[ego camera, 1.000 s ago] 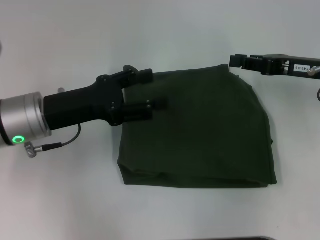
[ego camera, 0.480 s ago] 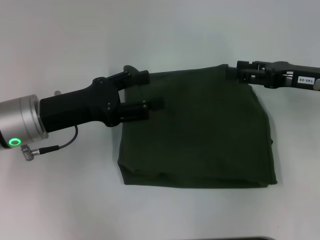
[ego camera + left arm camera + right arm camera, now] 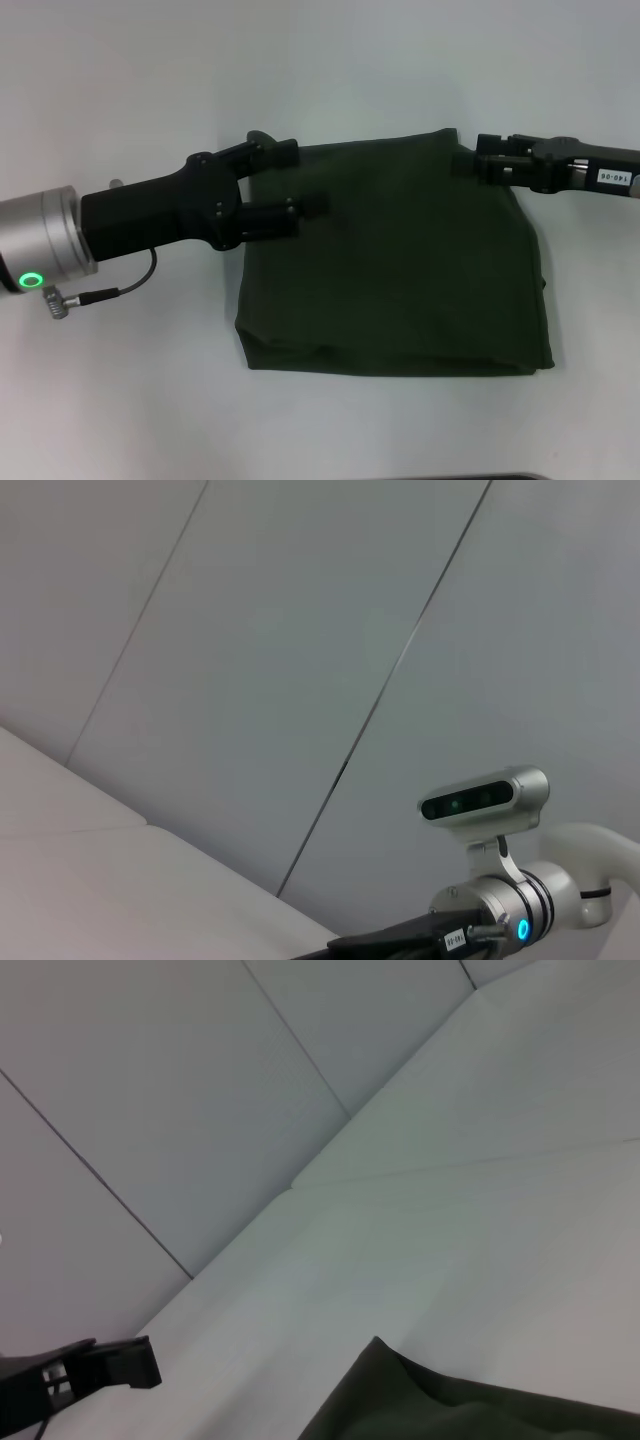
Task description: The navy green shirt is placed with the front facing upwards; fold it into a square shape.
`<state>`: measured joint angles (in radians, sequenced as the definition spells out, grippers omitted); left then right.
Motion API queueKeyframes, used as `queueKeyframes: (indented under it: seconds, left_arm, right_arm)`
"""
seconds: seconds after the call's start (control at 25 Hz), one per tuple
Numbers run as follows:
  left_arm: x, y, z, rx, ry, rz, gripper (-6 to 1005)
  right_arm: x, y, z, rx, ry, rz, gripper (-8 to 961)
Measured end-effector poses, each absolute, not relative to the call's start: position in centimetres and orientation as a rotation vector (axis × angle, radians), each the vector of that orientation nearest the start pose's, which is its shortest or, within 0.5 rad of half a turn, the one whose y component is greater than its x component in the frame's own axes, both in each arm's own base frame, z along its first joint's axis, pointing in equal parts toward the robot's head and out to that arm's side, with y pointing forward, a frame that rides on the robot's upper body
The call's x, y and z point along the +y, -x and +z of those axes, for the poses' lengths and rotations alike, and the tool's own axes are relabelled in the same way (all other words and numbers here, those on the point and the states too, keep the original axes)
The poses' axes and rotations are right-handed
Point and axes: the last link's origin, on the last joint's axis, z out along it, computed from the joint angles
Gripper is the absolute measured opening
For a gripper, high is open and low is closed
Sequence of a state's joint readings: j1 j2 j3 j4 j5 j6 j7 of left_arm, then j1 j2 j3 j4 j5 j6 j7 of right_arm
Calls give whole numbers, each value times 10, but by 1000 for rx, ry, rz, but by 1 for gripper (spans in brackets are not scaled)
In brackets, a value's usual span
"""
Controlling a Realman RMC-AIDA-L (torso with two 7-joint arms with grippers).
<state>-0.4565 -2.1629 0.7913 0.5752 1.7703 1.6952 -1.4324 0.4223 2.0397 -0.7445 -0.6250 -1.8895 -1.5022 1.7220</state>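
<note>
Black left gripper [image 3: 305, 178] comes in from the left over the shirt's far-left corner, 2 fingers [image 3: 270, 152] spread wide apart: 1 along the far edge, the other over the cloth nearer the middle. Nothing pinched between them as far as the head view shows. Silver wrist section behind it carries a green ring light [image 3: 36, 279], with a cable connector [image 3: 62, 298] just below.

Right gripper [image 3: 468, 161] sits at the shirt's far-right corner, tips well above the cloth edge. It's apart and has no fabric; dark fingers merge with dark cloth. White label [image 3: 610, 177] on the arm body behind it.

Navy green shirt [image 3: 400, 270] lies on the white table [image 3: 150, 400], folded into a rough rectangle, plain dark side up, no print showing. Near edge is a thick rounded fold, right edge bows outward slightly, far edge runs between the 2 grippers.

Right wrist view: 1 shirt corner [image 3: 400, 1400] on the white surface, left gripper's finger [image 3: 110, 1365] farther off. Left wrist view: only wall panels, the white table and the right arm [image 3: 500, 920] with its wrist camera [image 3: 485, 800].
</note>
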Motion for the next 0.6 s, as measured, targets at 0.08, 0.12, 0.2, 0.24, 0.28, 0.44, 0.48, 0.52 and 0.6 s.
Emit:
queueKeyframes:
  seconds: [0.08,0.12,0.2,0.24,0.28,0.44,0.48,0.52,0.6]
  left_arm:
    - [288,232,-37,-822,2733,-1165,904]
    - [287,232,-37,-823,2735,-1164,904]
    - [287,232,-37,-824,2738,-1158,904]
    - [287,233,-37,-825,2739,-1153,904]
    - [287,234,-37,-826,2740,-1148,904]
    - [288,235,-36,-836,2754,-1117,905]
    - [288,236,-35,-839,2760,-1104,905]
    - [288,237,-35,-843,2768,-1088,905]
    - [288,238,-35,-849,2784,-1057,905]
  right_arm:
    - [310,-300,9,1239,2488,802,925]
    - [308,-302,9,1252,2484,805,925]
    - [305,-307,10,1274,2477,804,923]
    - [302,-309,11,1287,2472,806,923]
    - [299,-312,13,1296,2467,808,922]
    - [288,-319,23,1317,2449,844,923]
    - [285,-321,26,1322,2443,853,924]
    - [282,-324,29,1327,2436,857,924]
    - [278,-328,34,1336,2419,862,923]
